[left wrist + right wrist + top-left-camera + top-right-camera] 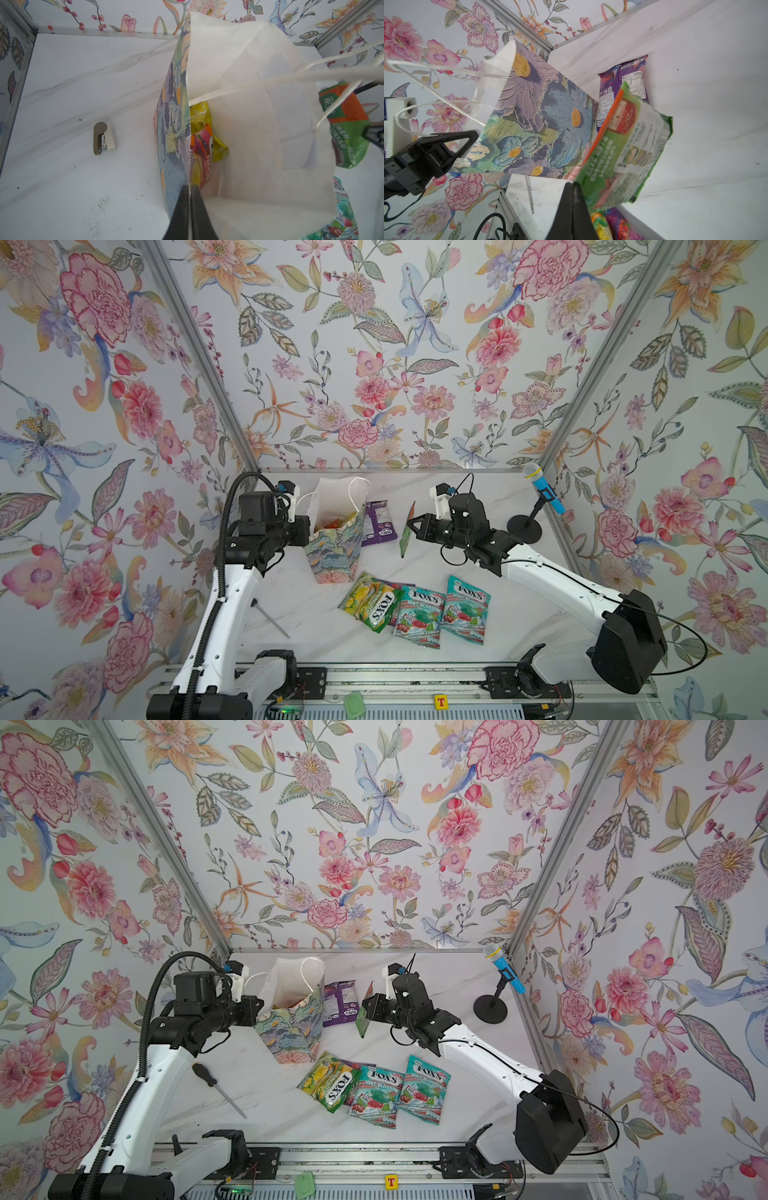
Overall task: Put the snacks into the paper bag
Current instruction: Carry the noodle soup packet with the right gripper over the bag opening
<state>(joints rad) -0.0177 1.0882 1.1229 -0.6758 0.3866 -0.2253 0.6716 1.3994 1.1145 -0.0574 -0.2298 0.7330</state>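
**Left arm.** The forearm rises from the front rail and the wrist is turned level toward the paper bag [336, 549]. The left pincer [190, 188] is closed on the bag's left wall at the rim, one finger outside and one inside.

**Right arm.** It reaches in from the right with the wrist level and pointing left. The right pincer [572, 185] is clamped shut on a corner of a green-and-orange pouch [623, 145]. The pouch is held on edge just right of the bag, not touching it. Its print is in Asian characters too small to read.

**Paper bag.** It stands upright at the rear left of the desk [316, 630] with its mouth open. Inside lie a yellow pouch [200, 114] and an orange-pink pouch [202, 153] marked "FRU…", the rest hidden.

**Remaining snacks.**
- A purple pouch [377, 522] lies flat behind the bag on its right, marked "FOX'S".
- In front of the bag lies a green-yellow pouch [374, 605] marked "FOX'S" and "SPRING TEA".
- Beside it are two teal pouches [419, 616] [465, 610], each marked "FOX'S MINT BLOSSOM".

**Other items.** A screwdriver [216, 1088], a stapler [103, 138] and a toy microphone [544, 489] on a stand are also present. The front rail carries a yellow tag [440, 702] lettered "T".
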